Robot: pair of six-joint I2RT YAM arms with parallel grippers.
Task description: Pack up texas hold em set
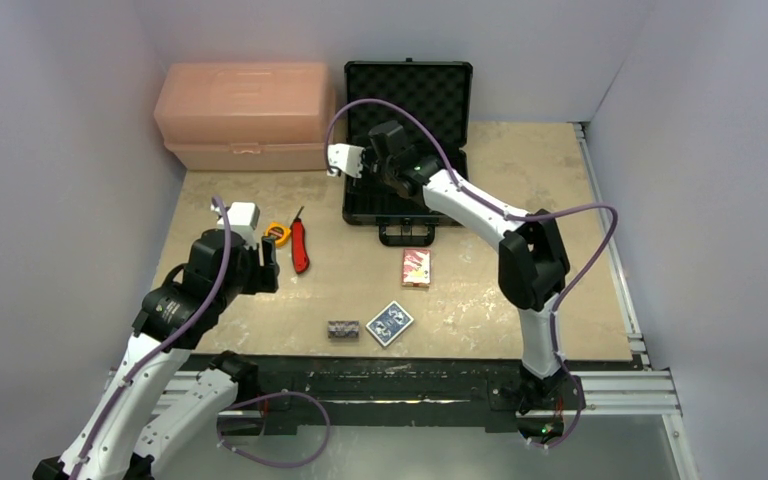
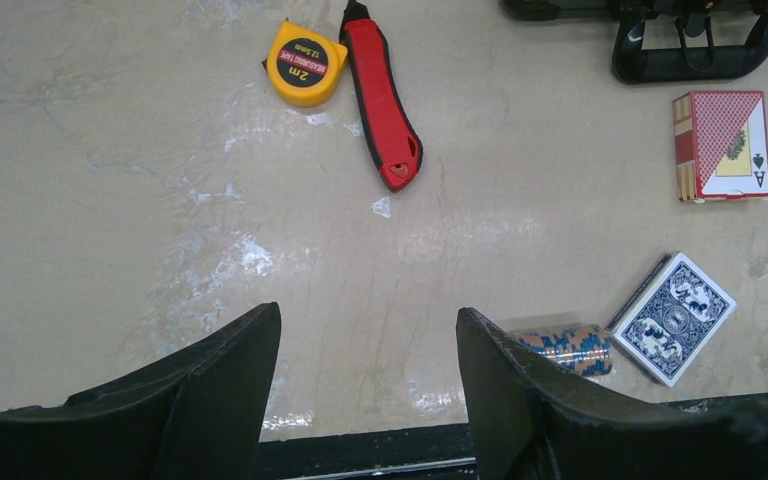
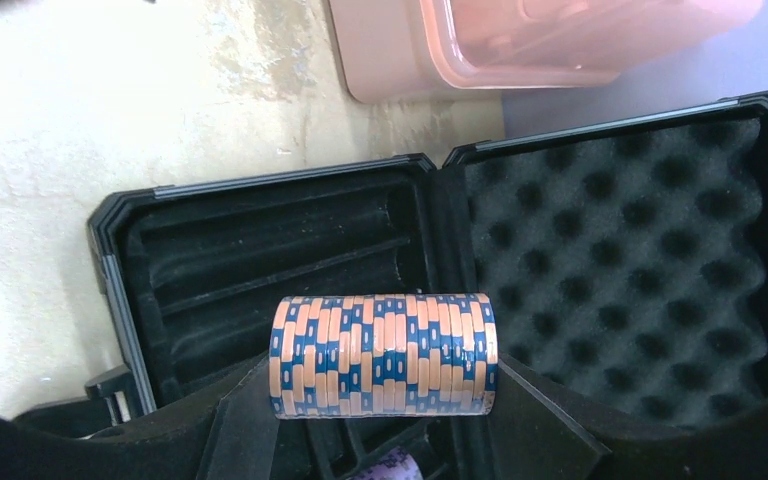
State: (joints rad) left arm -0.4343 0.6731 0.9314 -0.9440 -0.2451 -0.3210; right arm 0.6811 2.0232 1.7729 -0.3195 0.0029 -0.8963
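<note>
The black briefcase (image 1: 407, 150) lies open at the back of the table, its foam lid (image 3: 620, 270) upright and its slotted tray (image 3: 260, 250) flat. My right gripper (image 3: 383, 372) hovers over the tray, shut on a sideways stack of orange-and-blue chips (image 3: 383, 352). Below it a purple chip stack (image 3: 397, 466) peeks out of the tray. On the table lie another orange-and-blue chip stack (image 2: 565, 348), a blue card deck (image 2: 675, 317) and a red card deck (image 2: 722, 145). My left gripper (image 2: 365, 340) is open and empty, just left of that chip stack.
A large pink toolbox (image 1: 245, 115) stands at the back left beside the case. A red utility knife (image 2: 382, 105) and a yellow tape measure (image 2: 305, 63) lie ahead of my left gripper. The case handle (image 2: 690, 45) points toward the red deck.
</note>
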